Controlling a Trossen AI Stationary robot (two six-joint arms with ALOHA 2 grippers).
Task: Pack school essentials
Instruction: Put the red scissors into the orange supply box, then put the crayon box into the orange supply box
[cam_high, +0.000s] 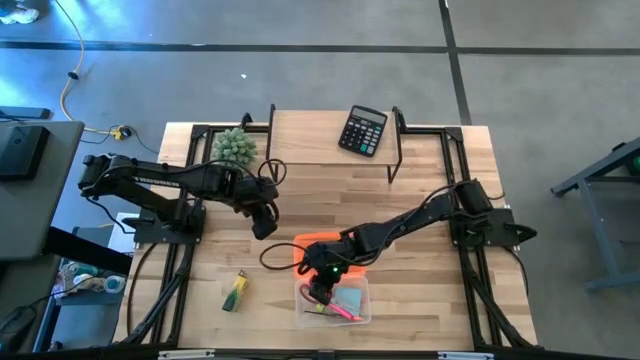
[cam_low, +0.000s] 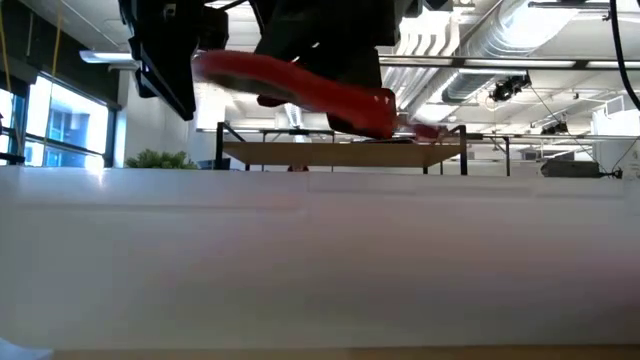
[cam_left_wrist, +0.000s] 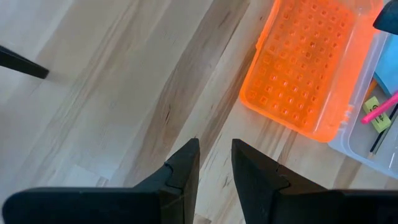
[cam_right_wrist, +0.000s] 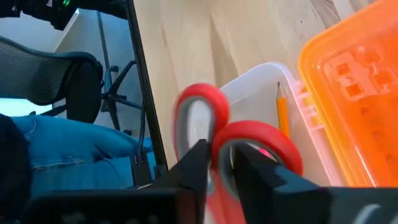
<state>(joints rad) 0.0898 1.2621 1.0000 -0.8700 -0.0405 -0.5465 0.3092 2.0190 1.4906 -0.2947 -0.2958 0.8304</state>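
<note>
The red-handled scissors (cam_right_wrist: 261, 140) are in my right gripper (cam_right_wrist: 221, 165), which hovers over the clear plastic box (cam_high: 362, 312) near the table's near edge. In the box lie a light-blue note pad (cam_high: 349, 298), a pink pen (cam_high: 345, 316), a pencil (cam_right_wrist: 283, 112) and a small yellow piece (cam_left_wrist: 371, 104). The orange lid (cam_high: 322, 243) lies against the box's far side. A green-yellow marker (cam_high: 235, 291) lies flat on the table, left of the box. My left gripper (cam_high: 265, 226) hangs narrowly open and empty over bare wood left of the lid. My right gripper pinches the scissors' red handle where the two finger loops meet (cam_right_wrist: 219, 146), coming from above and pointing down. The scissors (cam_low: 300, 88) are lifted clear above the box, lying tilted but roughly level under the fingers. The blades are hidden by the gripper.
A black calculator (cam_high: 362, 130) rests on a raised wooden shelf at the far edge, and a spiky green ball plant (cam_high: 235, 147) stands at the far left. In the right wrist view a person's blue-clad leg (cam_right_wrist: 68, 146) and an office chair (cam_right_wrist: 56, 71) show beyond the near edge.
</note>
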